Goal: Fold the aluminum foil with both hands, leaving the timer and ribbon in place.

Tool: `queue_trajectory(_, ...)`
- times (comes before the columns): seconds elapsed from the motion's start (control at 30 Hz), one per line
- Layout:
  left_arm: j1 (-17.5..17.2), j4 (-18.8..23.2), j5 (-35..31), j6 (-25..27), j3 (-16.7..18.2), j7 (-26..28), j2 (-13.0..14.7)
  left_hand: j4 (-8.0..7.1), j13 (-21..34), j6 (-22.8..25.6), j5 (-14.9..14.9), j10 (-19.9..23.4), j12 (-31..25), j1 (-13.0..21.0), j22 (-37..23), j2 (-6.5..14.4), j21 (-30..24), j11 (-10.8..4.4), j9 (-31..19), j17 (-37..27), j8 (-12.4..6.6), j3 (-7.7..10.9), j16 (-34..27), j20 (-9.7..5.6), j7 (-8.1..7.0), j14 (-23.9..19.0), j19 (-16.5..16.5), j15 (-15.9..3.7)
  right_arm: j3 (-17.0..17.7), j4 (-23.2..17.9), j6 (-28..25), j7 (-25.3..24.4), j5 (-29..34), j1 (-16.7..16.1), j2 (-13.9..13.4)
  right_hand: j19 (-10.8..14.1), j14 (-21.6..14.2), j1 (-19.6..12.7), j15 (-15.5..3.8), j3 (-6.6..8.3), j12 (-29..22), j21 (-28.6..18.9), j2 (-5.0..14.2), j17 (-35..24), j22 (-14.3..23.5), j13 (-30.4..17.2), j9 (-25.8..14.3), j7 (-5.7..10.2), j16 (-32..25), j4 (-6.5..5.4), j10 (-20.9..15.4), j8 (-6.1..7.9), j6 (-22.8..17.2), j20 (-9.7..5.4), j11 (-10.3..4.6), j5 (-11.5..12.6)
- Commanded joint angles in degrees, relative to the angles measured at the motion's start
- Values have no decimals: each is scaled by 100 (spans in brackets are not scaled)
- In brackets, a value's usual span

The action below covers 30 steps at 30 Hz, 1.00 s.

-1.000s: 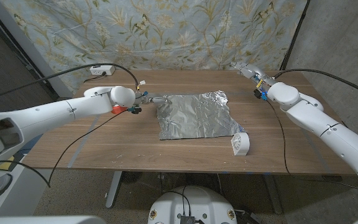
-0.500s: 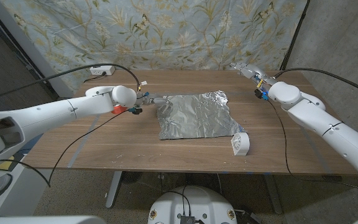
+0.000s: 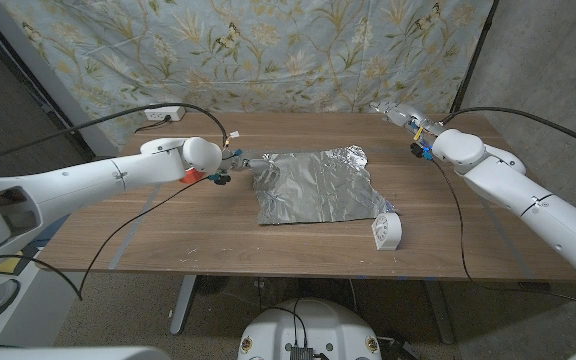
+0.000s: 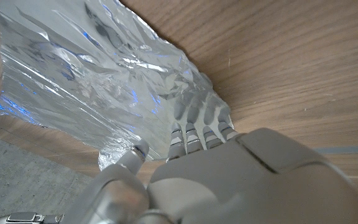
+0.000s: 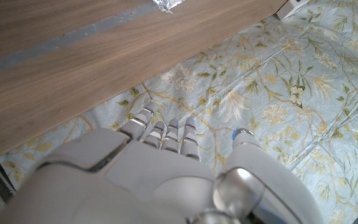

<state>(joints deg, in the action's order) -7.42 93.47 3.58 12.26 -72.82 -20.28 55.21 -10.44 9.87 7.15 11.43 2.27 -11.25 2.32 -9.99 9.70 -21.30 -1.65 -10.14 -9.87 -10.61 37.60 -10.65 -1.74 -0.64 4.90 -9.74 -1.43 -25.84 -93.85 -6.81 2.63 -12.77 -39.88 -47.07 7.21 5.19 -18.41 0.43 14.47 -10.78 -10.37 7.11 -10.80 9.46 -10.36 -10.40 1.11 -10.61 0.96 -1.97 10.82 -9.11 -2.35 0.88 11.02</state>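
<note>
Left robot hand (image 3: 251, 163) seemingly on crinkled foil (image 3: 318, 186)

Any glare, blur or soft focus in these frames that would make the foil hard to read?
Head view: sharp, evenly lit, the foil only mildly shiny. Left wrist view: bright white and bluish glare across the foil, and the left hand up close looks soft. Right wrist view: the right hand is soft, the table clear.

wooden bench (image 3: 308, 240), brown plank top | crinkled aluminum foil sheet (image 3: 318, 187) lying spread near the middle | white timer (image 3: 386, 232) just beside the foil's near right corner | small red object (image 3: 187, 176) left of the foil | white power strip (image 3: 159, 115) at far left corner
</note>
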Motion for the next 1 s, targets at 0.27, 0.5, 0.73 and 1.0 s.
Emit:
queue_trajectory(0.27, 52, 8, -29, 84, -70, -80, -24, 6, 13, 96, -15, 143, -56, -104, -16, 11, 23, 25, -4, -1, -42, 51, -15, 15, 15, -57, 30, 14, -138, -111, -223, 99, 209, 136, -74, -41, 61, -28, -10, 17, 18, 0, 22, -13, 16, -13, -16, -29, -25, 58, 34, 27, -59, -89, -6, -9)
queue_trajectory(0.5, 46, -14, -10, 33, -79, -93, -23, 7, 15, 125, -18, 171, -56, -122, -17, 11, 32, 29, -4, 0, -41, 57, -12, 26, 23, -76, 48, 18, -236, -195, -363, 170, 349, 229, -116, -44, 58, -46, -14, 25, 7, -6, 22, -7, 16, -13, -16, -37, -28, 84, 19, 42, -110, -87, -9, -9)
queue_trajectory(0.73, 66, -55, -19, 9, -96, -127, -38, 9, 16, 157, -21, 201, -58, -136, -18, 12, 43, 13, -5, 0, -42, 65, -16, 26, 30, -108, 61, 15, -365, -390, -722, 271, 528, 342, -188, -45, 51, -68, -15, 31, -9, -12, 14, 0, 16, -13, -18, -55, -32, 118, -13, 60, -168, -84, -8, -10)
queue_trajectory(1.0, 98, -156, -26, -93, -115, -189, -71, 11, 17, 189, -23, 230, -59, -146, -18, 11, 52, 19, -5, 1, -43, 72, -15, 22, 33, -132, 78, 22, -588, -751, -1381, 369, 879, 512, -270, -49, 14, -105, -22, 35, -47, -17, -18, 8, 15, -18, -20, -58, -45, 175, -110, 73, -227, -66, 5, -14)
